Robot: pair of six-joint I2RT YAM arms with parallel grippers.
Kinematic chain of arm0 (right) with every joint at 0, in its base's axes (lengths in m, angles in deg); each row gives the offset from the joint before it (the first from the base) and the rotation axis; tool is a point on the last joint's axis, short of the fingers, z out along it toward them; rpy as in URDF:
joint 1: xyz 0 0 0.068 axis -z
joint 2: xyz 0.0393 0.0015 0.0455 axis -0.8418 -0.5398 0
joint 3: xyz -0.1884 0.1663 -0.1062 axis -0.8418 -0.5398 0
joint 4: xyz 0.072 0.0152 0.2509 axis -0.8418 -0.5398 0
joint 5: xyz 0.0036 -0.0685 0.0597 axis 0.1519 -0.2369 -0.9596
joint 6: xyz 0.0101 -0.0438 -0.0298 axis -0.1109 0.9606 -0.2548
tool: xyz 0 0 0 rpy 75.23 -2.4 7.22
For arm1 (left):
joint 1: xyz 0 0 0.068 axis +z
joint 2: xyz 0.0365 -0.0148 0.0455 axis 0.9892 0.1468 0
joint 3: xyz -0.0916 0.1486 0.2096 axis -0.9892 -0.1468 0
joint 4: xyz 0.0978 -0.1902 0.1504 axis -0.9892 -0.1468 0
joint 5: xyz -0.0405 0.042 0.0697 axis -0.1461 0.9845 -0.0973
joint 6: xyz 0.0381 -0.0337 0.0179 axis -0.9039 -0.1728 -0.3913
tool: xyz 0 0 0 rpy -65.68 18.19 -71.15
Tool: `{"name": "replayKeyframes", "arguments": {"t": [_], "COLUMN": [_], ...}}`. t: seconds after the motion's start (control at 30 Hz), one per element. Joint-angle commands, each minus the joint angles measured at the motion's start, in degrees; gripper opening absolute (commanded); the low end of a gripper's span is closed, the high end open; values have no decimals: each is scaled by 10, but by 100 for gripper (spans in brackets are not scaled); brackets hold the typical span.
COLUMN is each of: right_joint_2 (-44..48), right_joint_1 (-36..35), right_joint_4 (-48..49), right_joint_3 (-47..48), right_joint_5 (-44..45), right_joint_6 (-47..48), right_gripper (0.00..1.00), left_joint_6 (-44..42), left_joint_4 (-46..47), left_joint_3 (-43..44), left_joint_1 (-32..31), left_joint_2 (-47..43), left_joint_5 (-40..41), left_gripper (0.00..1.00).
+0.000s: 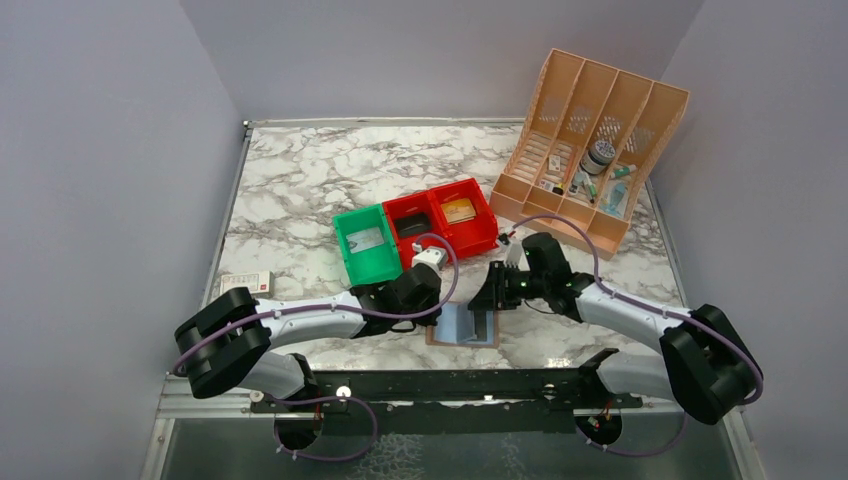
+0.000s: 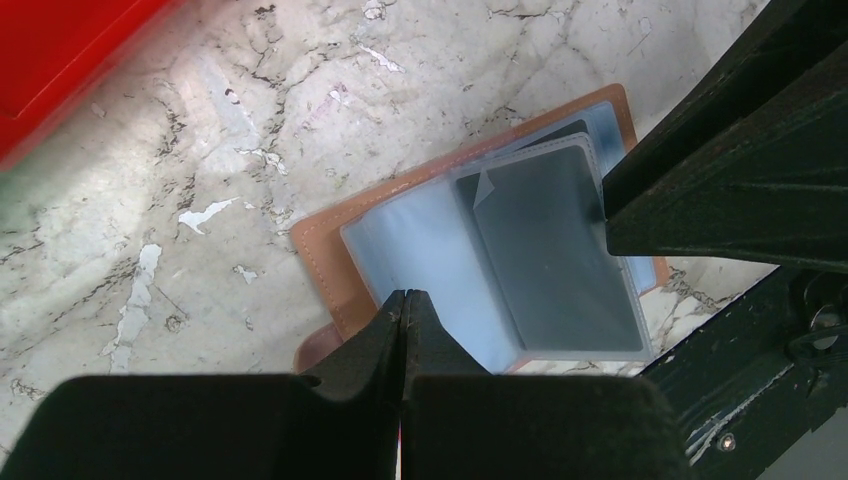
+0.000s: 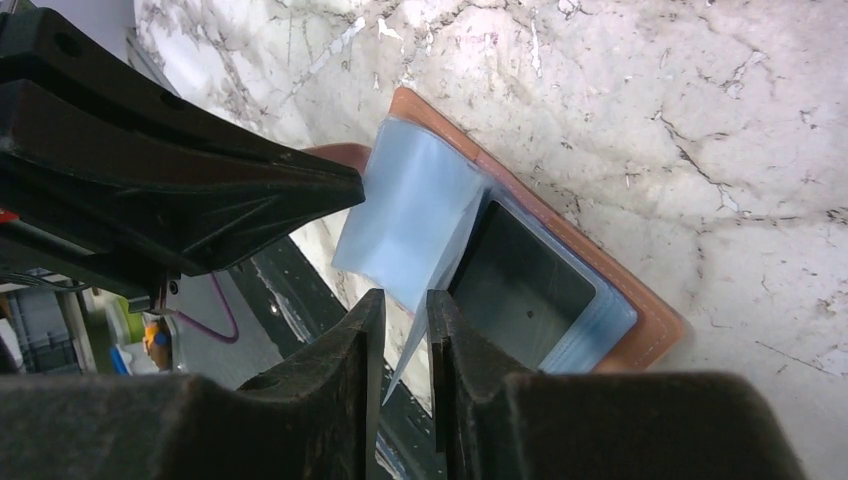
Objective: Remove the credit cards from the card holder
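On the marble table point(image 1: 300, 190) a small white box point(image 1: 245, 283) lies far left, and a green bin point(image 1: 352, 262) stands further in. The left tool point(image 2: 404, 295) has its fingers pressed together, nothing visible between them, tips at the near edge of the card holder point(image 2: 410, 235). Beside the green bin are two red bins point(image 1: 478, 236), the right one holding a flat gold-brown card point(image 1: 459, 211). The card holder lies open near the table's front edge, a dark grey card point(image 2: 555, 250) in one clear pocket. The right tool point(image 3: 405, 300) has a raised clear leaf point(image 3: 415, 215) reaching into its narrow gap; whether it pinches cannot be told. A peach organizer point(image 1: 540, 125) stands far right
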Motion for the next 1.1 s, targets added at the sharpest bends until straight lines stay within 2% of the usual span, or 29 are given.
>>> {"name": "replayKeyframes", "arguments": {"t": [0.0, 0.43, 0.83, 1.07], "right_joint_2": [-10, -10, -22, -30], "right_joint_1": [-2, -2, -3, -3], "right_joint_4": [32, 65, 95, 104], "right_joint_3": [-6, -8, -7, -6], "right_joint_5": [-31, -74, -89, -93], "right_joint_6": [-9, -21, -37, -40], "right_gripper": [24, 25, 25, 25], "left_joint_6": [2, -1, -4, -4], "left_joint_4": [6, 3, -8, -26], "left_joint_3": [-2, 0, -4, -5], "left_joint_1": [-2, -2, -2, -2], "left_joint_2": [-12, -13, -29, -44], "left_joint_5": [15, 7, 10, 20], "left_gripper": [0, 3, 11, 19]}}
